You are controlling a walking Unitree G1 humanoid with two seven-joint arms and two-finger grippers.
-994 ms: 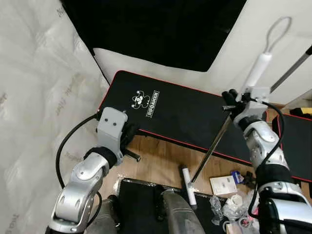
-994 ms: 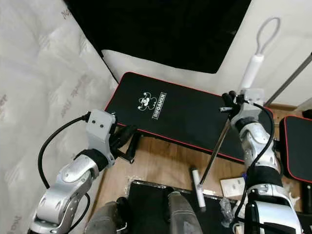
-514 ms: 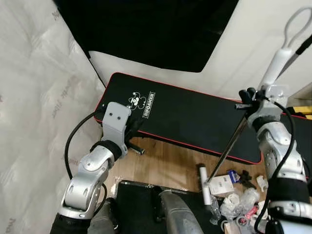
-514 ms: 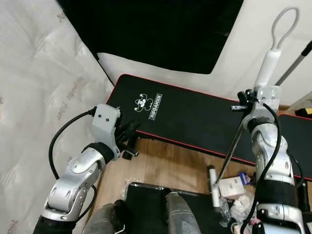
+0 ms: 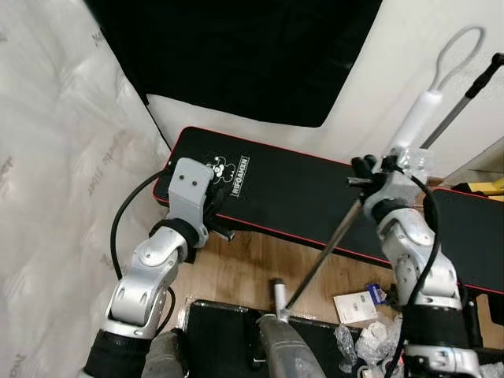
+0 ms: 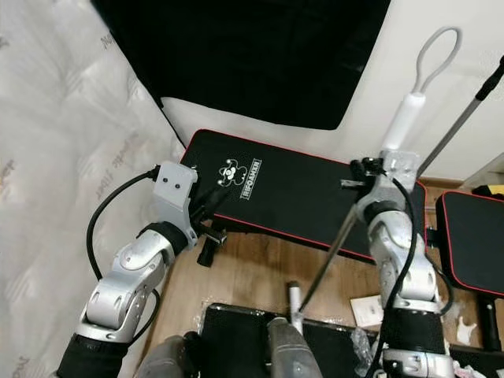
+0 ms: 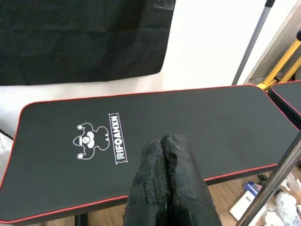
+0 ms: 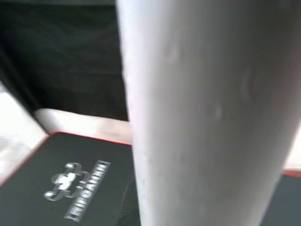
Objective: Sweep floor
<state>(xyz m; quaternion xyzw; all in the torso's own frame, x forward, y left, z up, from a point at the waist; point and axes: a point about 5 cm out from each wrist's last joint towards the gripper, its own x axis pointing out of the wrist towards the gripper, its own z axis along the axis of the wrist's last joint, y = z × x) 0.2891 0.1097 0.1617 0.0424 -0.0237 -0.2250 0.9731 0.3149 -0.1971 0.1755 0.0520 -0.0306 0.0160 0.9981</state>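
My right gripper point(image 5: 368, 170) is shut on a broom handle point(image 5: 416, 118), white with a wire loop at its top. Its metal pole point(image 5: 323, 252) slants down to the broom head point(image 5: 279, 293) on the wooden floor point(image 5: 252, 268). The white handle point(image 8: 197, 117) sits blurred and very close in the right wrist view. Litter lies to the right of the head: a white card point(image 5: 356, 305) and crumpled plastic wrappers point(image 5: 370, 346). My left gripper point(image 5: 220, 228) is shut on nothing; its fingers point(image 7: 164, 160) are pressed together over the near edge of a black pad.
A black, red-edged bench pad point(image 5: 291, 181) with a white logo stands raised above the floor, with a second pad point(image 5: 472, 236) at the right. A plastic-wrapped mattress point(image 5: 63, 197) stands on the left. Another pole point(image 5: 465, 98) leans on the white wall. A black mat point(image 5: 220, 331) lies at my feet.
The broom head has swung left along the floor, away from the litter. My left gripper has stayed at the pad's near edge. The camera view shifted too.
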